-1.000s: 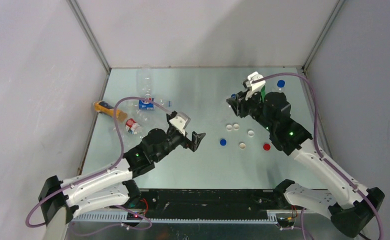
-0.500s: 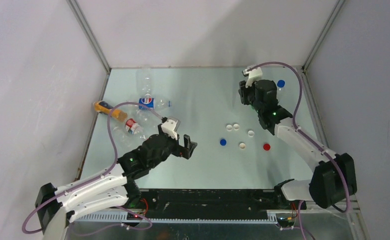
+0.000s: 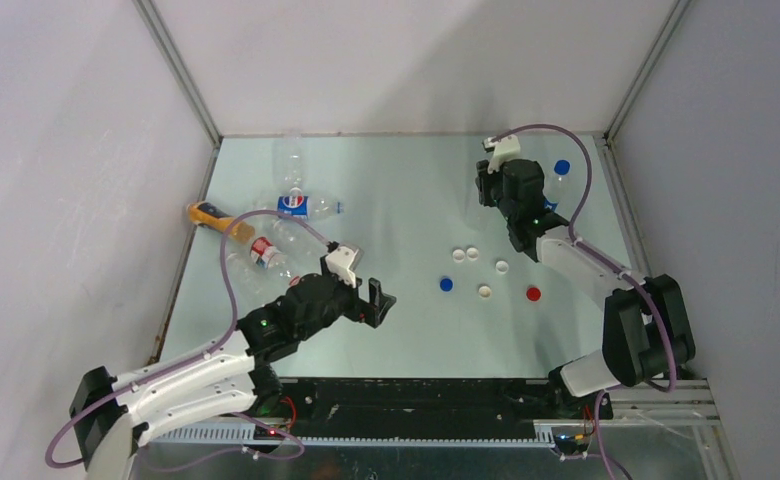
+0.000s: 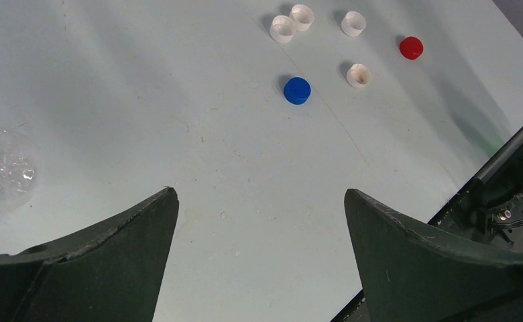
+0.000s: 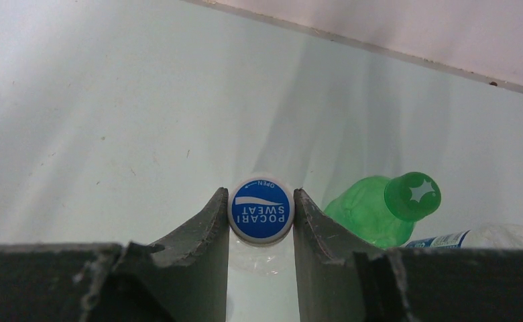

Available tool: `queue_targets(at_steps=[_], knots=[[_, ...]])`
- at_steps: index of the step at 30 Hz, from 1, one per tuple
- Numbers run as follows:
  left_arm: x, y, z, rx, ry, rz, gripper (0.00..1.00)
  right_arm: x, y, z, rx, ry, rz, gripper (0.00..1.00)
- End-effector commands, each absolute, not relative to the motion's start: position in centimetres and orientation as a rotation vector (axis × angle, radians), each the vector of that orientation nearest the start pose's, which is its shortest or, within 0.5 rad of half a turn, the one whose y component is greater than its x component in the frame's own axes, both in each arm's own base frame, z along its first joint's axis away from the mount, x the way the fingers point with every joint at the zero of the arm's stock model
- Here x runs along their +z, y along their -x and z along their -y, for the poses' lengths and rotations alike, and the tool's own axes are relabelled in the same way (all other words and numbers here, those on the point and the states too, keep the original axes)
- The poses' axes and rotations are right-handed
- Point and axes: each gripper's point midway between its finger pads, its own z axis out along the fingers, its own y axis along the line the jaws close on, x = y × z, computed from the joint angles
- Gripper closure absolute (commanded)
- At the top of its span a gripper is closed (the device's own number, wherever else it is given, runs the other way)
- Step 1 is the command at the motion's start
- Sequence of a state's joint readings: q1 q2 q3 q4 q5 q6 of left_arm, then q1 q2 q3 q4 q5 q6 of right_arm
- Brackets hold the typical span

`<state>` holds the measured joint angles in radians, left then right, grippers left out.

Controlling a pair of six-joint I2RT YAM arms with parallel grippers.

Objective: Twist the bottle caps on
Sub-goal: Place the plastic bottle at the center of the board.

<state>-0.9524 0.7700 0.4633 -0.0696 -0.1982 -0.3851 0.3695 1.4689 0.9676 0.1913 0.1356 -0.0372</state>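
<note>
Your right gripper is clamped on the blue cap at the far right, just beside the green bottle — gripped squarely, likely to twist it onto the clear neck below. Your left gripper hangs open, with the loose caps ahead — free to fetch one.

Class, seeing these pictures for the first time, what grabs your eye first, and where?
The right end effector pinching a blue Pocari Sweat cap, with a green bottle beside it. Next, the loose caps scattered mid-table, ahead of the open left end effector.
</note>
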Motion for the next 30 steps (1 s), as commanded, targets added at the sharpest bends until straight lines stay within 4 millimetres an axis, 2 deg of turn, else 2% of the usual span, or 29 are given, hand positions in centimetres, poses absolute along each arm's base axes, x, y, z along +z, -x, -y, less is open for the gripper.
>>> queue_targets(at_steps=[1, 4, 10, 15, 18, 19, 20, 21, 22, 23, 24, 25, 26, 27, 28, 30], knots=[[16.5, -19.2, 24.1, -0.725, -0.425, -1.925, 0.0, 18.9, -44.6, -14.1, 0.105, 0.247, -1.859, 0.87], [16.6, -19.1, 24.3, -0.735, -0.438, -1.921, 0.0, 19.0, -44.4, -14.1, 0.107, 0.247, -1.86, 0.75], [16.4, -19.1, 24.3, -0.731, -0.445, -1.922, 0.0, 20.0, -44.1, -14.0, 0.106, 0.264, -1.843, 0.44], [16.4, -19.1, 24.4, -0.737, -0.448, -1.922, 0.0, 20.4, -43.7, -14.2, 0.125, 0.268, -1.843, 0.33], [16.3, -19.1, 24.3, -0.731, -0.442, -1.925, 0.0, 20.9, -43.4, -14.2, 0.133, 0.266, -1.837, 0.22], [16.5, -19.3, 24.1, -0.722, -0.427, -1.921, 0.01, 22.0, -42.7, -14.1, 0.15, 0.248, -1.829, 0.09], [16.5, -19.3, 24.0, -0.719, -0.42, -1.924, 0.01, 23.0, -42.2, -14.0, 0.169, 0.224, -1.817, 0.05], [16.6, -19.4, 23.8, -0.71, -0.408, -1.93, 0.01, 22.9, -41.6, -13.8, 0.173, 0.22, -1.844, 0.01], [16.7, -19.5, 23.7, -0.7, -0.399, -1.931, 0.02, 23.8, -41.0, -13.7, 0.194, 0.193, -1.842, 0.0], [17.0, -19.6, 23.6, -0.694, -0.394, -1.934, 0.02, 23.6, -40.2, -13.5, 0.195, 0.183, -1.886, 0.0], [17.2, -19.8, 23.4, -0.68, -0.379, -1.935, 0.02, 24.6, -39.4, -13.4, 0.226, 0.144, -1.885, 0.0], [17.7, -20.1, 23.3, -0.674, -0.357, -1.937, 0.02, 24.8, -38.7, -13.3, 0.235, 0.134, -1.912, 0.0], [18.0, -20.4, 23.1, -0.662, -0.34, -1.937, 0.02, 26.2, -37.9, -13.2, 0.268, 0.096, -1.892, 0.0], [18.6, -20.9, 22.8, -0.652, -0.315, -1.939, 0.02, 26.2, -37.1, -13.0, 0.279, 0.076, -1.911, 0.0], [18.9, -21.3, 22.6, -0.64, -0.291, -1.942, 0.02, 27.0, -35.8, -12.9, 0.318, 0.044, -1.914, 0.0], [20.2, -22.4, 21.9, -0.616, -0.223, -1.945, 0.02, 27.9, -33.7, -12.7, 0.337, 0.114, -1.901, 0.0]])
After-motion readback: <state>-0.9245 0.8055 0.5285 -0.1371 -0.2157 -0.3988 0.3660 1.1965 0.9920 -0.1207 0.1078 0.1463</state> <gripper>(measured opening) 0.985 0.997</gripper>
